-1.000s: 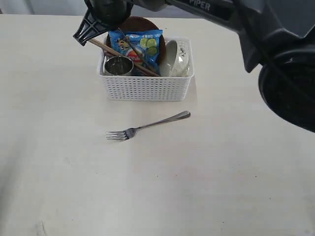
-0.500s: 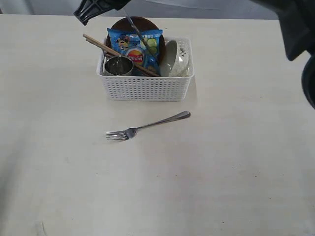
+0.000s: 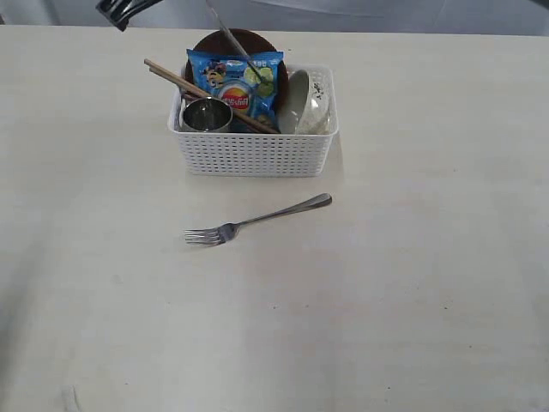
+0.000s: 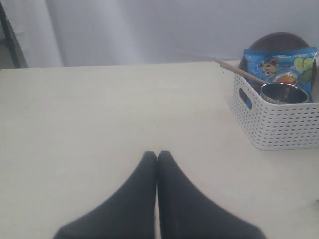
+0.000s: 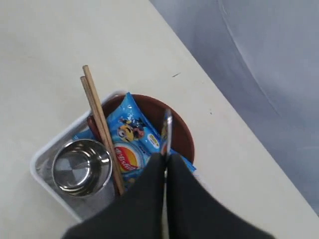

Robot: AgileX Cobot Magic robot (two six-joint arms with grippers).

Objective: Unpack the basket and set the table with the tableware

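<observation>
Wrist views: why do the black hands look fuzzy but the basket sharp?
Right wrist view: the right hand sits near the lens, likely out of focus; cup glints. Left wrist view: left hand equally blurred. Exterior view: even light, soft shadow beside basket.

Table (image 3: 412, 300) open all round; fork (image 3: 257, 218) lies before basket (image 3: 255, 154); knife (image 3: 233, 41) slants above packed basket.

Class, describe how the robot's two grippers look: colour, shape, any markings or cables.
Both the left gripper and the right gripper have two matte black fingers, broad at the base and tapering to narrow rounded tips, with smooth surfaces. No markings, cables or labels show on them in either wrist view.
</observation>
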